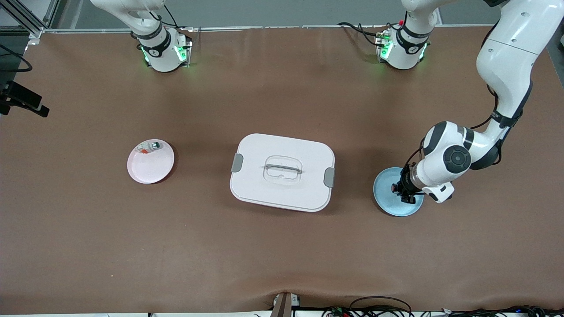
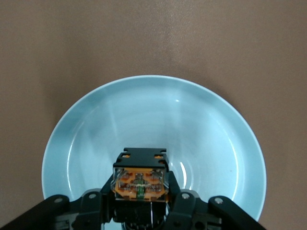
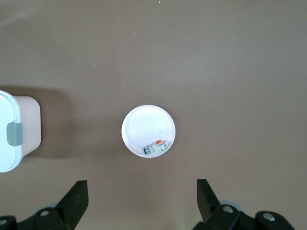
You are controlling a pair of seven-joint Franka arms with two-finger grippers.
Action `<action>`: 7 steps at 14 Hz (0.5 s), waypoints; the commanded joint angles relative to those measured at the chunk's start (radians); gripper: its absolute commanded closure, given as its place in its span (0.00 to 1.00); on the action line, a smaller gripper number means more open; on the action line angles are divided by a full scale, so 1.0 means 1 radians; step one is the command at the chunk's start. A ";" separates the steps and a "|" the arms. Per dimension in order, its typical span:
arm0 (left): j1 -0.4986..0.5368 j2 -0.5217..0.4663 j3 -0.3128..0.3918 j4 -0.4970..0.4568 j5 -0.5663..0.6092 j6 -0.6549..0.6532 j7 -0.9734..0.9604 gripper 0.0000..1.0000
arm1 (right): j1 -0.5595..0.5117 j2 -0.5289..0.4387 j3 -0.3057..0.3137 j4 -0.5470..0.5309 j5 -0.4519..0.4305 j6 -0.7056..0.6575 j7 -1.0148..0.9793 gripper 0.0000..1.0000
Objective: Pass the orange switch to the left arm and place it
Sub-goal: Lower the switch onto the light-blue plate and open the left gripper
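Observation:
My left gripper [image 1: 403, 192] reaches down onto the round blue plate [image 1: 388, 205] at the left arm's end of the table. It is shut on the orange switch [image 2: 140, 179], a small black block with an orange face under a clear cover, held just above the blue plate [image 2: 144, 110]. The white box [image 1: 282, 171] with grey clips sits mid-table, between the two plates. In the right wrist view my right gripper [image 3: 141, 188] hangs open and empty, high over the table near the pink plate [image 3: 144, 125]. In the front view both arms' bases show.
The pink plate [image 1: 149, 169] lies toward the right arm's end and holds a pale grey-white part [image 1: 150, 147] with a green end. One end of the box [image 3: 12, 132] shows in the right wrist view. Cables run along the table's near edge.

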 commanded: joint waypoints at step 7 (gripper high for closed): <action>0.002 0.033 -0.004 0.013 0.032 0.017 -0.021 1.00 | 0.005 -0.064 0.010 -0.087 -0.045 0.091 0.008 0.00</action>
